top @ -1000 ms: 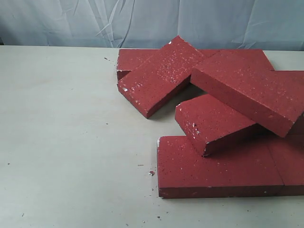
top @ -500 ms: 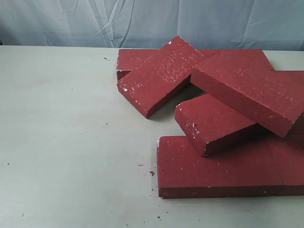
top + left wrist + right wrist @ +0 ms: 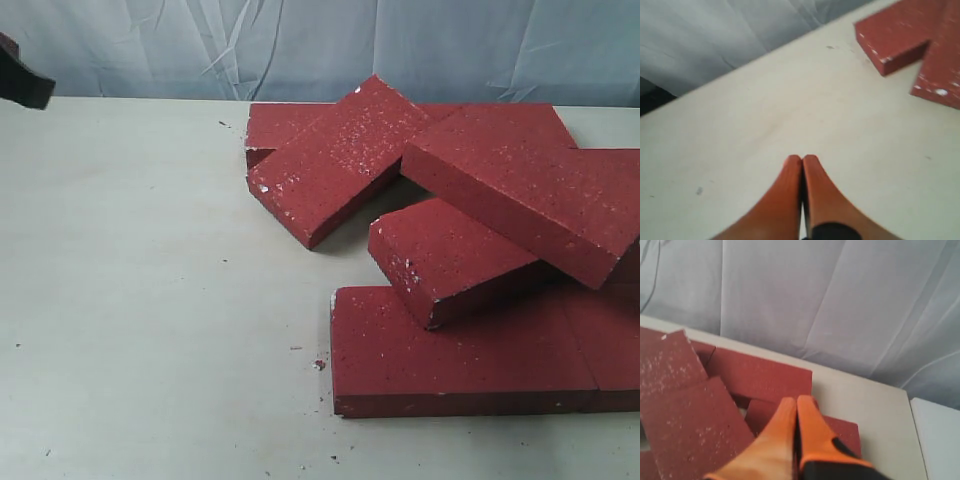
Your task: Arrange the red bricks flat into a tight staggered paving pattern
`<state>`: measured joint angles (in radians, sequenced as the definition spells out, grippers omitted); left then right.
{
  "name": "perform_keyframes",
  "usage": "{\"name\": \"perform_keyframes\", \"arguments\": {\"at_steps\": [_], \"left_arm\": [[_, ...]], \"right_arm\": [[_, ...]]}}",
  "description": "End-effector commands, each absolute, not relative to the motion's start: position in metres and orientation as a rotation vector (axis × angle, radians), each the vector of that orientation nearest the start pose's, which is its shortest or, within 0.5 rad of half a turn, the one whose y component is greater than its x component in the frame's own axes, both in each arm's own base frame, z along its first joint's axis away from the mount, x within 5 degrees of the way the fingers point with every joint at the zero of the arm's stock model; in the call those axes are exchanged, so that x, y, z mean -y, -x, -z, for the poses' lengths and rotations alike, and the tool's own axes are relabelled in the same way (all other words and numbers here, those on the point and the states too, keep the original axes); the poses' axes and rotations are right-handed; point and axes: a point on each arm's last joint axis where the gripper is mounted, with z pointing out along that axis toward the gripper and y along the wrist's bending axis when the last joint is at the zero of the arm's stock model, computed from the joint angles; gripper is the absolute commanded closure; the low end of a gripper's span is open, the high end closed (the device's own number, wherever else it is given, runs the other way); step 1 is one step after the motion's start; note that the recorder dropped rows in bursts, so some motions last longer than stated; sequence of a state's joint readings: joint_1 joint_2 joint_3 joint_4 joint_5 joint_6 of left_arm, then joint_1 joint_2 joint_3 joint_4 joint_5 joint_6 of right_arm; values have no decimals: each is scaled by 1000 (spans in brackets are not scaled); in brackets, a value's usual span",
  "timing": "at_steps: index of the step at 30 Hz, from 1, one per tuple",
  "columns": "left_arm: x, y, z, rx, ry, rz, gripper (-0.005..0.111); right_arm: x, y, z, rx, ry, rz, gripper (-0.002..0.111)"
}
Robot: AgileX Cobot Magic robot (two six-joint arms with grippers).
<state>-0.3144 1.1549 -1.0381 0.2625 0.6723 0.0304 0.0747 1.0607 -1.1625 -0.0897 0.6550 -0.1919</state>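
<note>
The bricks [image 3: 335, 165] are lying in a loose heap on the right half of the table [image 3: 150, 280]. Several are leaning tilted across others, and two are resting flat and touching nearest the camera. No paving pattern is forming yet. They are looking heavy and rigid, with grainy faces offering friction. Chipped corners and scattered crumbs [image 3: 318, 364] are suggesting edges that break under knocks. The likeliest hold is across a top brick's long sides, near its middle, to keep it from tipping. The left gripper [image 3: 801, 159] is hanging over bare table beside the heap, jaws pressed together and holding nothing. The right gripper [image 3: 796, 400] is hovering above the heap, likewise closed and empty, with a pale curtain [image 3: 300, 50] behind.
</note>
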Motion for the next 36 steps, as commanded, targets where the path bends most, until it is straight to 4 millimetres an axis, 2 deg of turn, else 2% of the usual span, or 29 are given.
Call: {"name": "perform_keyframes", "arguments": {"at_steps": [1,5,8,14,16,19,26,31,34,36], "left_arm": [[82,-244,-336,-2340,-671,40,107],[92,-254,-325,-2378,-708,125,107],[93,-258,-321,-2392,-710,125,107],[95,-259,-320,-2391,-694,153,107],[95,-259,-320,-2391,-694,153,107],[95,-259,-320,-2389,-694,153,107],[95,-260,-322,-2369,-686,151,107],[97,-264,-321,-2348,-666,168,107],[104,-273,-312,-2335,-724,208,107],[115,-281,-300,-2364,-801,296,107]], "right_arm": [[-15,-254,-392,-2175,410,174,109],[-12,-284,-372,-2355,442,166,109],[3,-300,-366,-2426,390,35,109],[61,-309,-356,-2420,164,-360,109],[81,-310,-346,-2437,61,-477,109],[101,-312,-331,-2473,-34,-567,109],[137,-304,-313,-2469,-231,-598,109],[167,-292,-285,-2452,-435,-580,109],[173,-286,-269,-2520,-440,-461,109],[171,-283,-258,-2600,-398,-370,109]]}}
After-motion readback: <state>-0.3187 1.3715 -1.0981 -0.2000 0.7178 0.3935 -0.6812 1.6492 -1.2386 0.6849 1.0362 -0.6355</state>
